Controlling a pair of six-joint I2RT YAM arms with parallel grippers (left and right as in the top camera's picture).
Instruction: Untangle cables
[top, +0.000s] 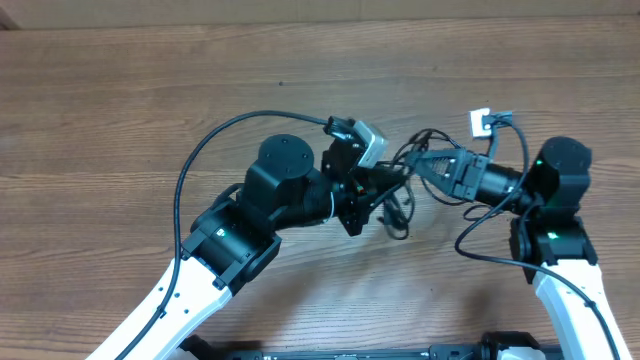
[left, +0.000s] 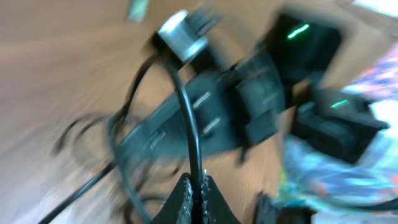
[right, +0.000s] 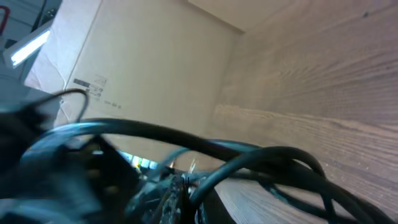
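Overhead, tangle: the thin black flexible cables (top: 400, 195) hung knotted above the brown wooden table (top: 150, 80) at frame centre; the left gripper (top: 368, 192) sat at their left, the right gripper (top: 418, 160) at their upper right; neither was nearer.
Left wrist, grip: jaws were pinched shut on one cable; it ran up-frame from the tips.
Right wrist, grip: jaws were closed at lower centre; cables looped off rightward; whether one was caught could not be told.
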